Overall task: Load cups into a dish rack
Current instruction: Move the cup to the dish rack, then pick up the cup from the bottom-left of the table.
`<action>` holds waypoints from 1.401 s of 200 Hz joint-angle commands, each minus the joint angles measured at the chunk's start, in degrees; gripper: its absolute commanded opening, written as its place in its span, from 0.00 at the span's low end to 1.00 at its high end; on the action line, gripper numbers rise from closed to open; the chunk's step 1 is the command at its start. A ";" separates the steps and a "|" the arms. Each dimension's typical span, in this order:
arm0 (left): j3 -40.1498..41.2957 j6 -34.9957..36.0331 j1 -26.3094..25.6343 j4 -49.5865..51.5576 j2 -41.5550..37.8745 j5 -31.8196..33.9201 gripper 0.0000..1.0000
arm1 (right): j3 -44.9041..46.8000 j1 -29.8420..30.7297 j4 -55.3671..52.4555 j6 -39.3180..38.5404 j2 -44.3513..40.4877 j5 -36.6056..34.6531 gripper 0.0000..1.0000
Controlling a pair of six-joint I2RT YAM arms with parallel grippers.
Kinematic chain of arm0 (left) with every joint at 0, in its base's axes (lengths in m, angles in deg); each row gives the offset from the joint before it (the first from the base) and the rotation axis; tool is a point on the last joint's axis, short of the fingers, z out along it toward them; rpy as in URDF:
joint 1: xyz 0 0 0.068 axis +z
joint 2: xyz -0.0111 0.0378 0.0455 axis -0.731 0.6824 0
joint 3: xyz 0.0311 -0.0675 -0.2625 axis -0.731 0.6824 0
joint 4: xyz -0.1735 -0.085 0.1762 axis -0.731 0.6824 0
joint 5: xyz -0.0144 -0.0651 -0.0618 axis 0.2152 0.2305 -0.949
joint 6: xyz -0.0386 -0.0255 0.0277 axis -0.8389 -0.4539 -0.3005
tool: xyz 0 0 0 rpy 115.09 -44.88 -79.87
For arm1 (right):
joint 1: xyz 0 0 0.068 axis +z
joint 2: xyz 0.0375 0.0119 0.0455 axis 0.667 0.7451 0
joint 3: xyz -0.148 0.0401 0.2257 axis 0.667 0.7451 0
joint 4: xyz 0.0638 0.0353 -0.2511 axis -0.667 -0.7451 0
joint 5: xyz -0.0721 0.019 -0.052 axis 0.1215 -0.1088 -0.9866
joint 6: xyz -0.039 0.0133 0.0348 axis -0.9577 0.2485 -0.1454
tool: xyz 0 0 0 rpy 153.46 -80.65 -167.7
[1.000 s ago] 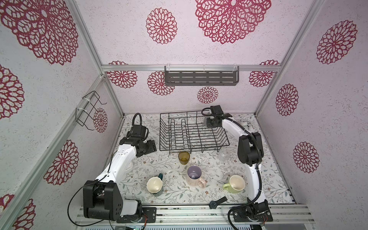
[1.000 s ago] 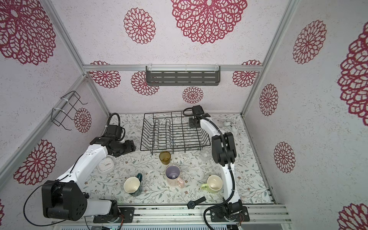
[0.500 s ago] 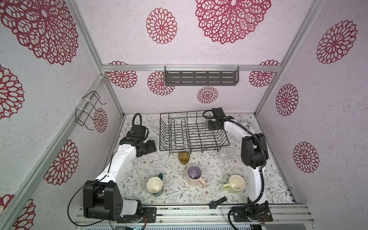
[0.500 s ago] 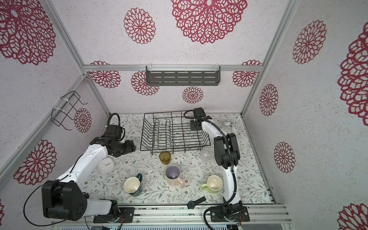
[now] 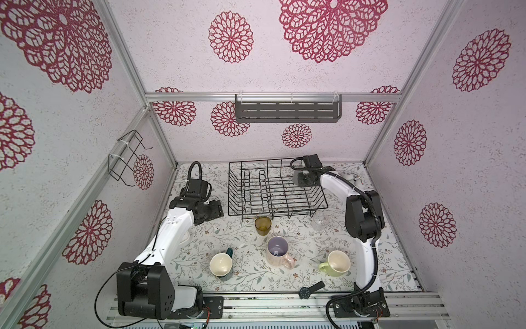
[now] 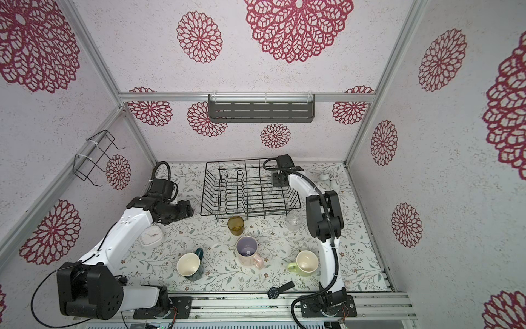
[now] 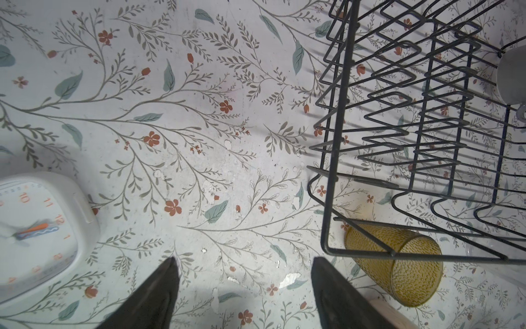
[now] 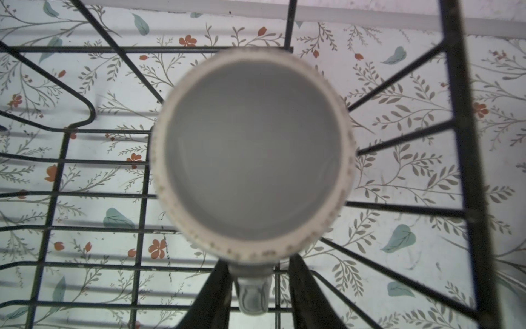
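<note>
Currently right gripper (image 8: pixel 259 265) apart, straddling grey mug (image 8: pixel 253 153) handle in dish rack (image 8: pixel 462 114); left gripper (image 7: pixel 244 259) apart, empty.

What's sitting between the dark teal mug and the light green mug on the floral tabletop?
The tall pink mug, lilac inside, stands upright between the dark teal mug and the light green mug, touching neither; both top views show it.
</note>
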 commanded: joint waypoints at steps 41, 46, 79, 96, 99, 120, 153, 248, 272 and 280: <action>-1.20 0.40 0.09 3.28 -5.48 -2.97 0.79 | 4.05 -0.14 2.08 1.78 -10.56 1.18 0.45; -1.11 0.42 0.01 3.25 -6.09 -3.85 0.79 | 4.56 -0.20 2.39 2.14 -11.40 1.54 0.46; -0.94 0.71 -1.41 6.30 -10.56 -6.14 0.79 | 8.74 -0.25 2.87 3.65 -17.05 2.92 0.48; 0.68 0.85 -3.10 7.05 -13.29 -7.50 0.79 | 11.68 -0.24 3.59 3.84 -20.63 4.68 0.48; 1.03 0.90 -3.46 7.03 -13.63 -8.25 0.79 | 12.23 -0.30 3.69 3.86 -21.21 5.07 0.48; 2.60 0.36 -6.59 8.46 -15.38 -10.70 0.78 | 17.89 -0.17 5.66 4.48 -26.40 7.08 0.49; 3.07 -2.30 -10.80 15.20 -17.15 -10.23 0.77 | 26.56 -0.10 9.36 4.88 -34.02 8.55 0.49; 6.31 -11.10 -13.16 27.24 -19.38 -12.02 0.74 | 36.89 0.25 16.83 6.93 -44.54 10.63 0.49; 6.11 -10.32 -13.78 27.94 -17.10 -10.29 0.75 | 36.95 0.25 18.09 7.81 -45.27 11.03 0.49; 5.74 -10.50 -13.97 29.08 -16.16 -8.48 0.76 | 36.86 0.37 18.38 7.98 -45.39 11.12 0.49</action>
